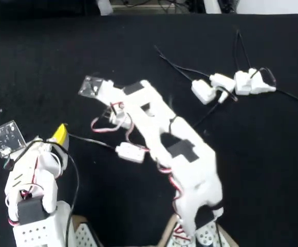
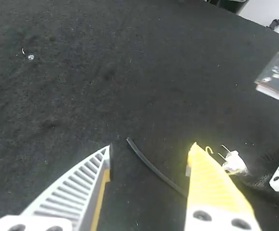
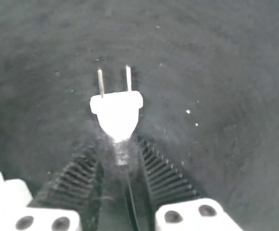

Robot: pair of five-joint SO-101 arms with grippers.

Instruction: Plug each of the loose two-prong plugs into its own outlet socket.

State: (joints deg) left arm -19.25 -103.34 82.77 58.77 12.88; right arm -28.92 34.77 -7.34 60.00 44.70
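Spanning all views, black tabletop (image 1: 46, 51), far edge visible from above. Right arm (image 1: 185, 154) lies diagonally mid-table, hiding its fingertips from above. Outlet sockets (image 1: 231, 85) cluster near the far-right edge, slots indistinct. Right gripper (image 3: 119, 149): fingers on either side of the plug (image 3: 116, 113) neck, open tabletop ahead of the prongs. Left gripper (image 2: 150, 149): fingers apart, black cord (image 2: 154, 166) between them, one end hidden behind the yellow finger.
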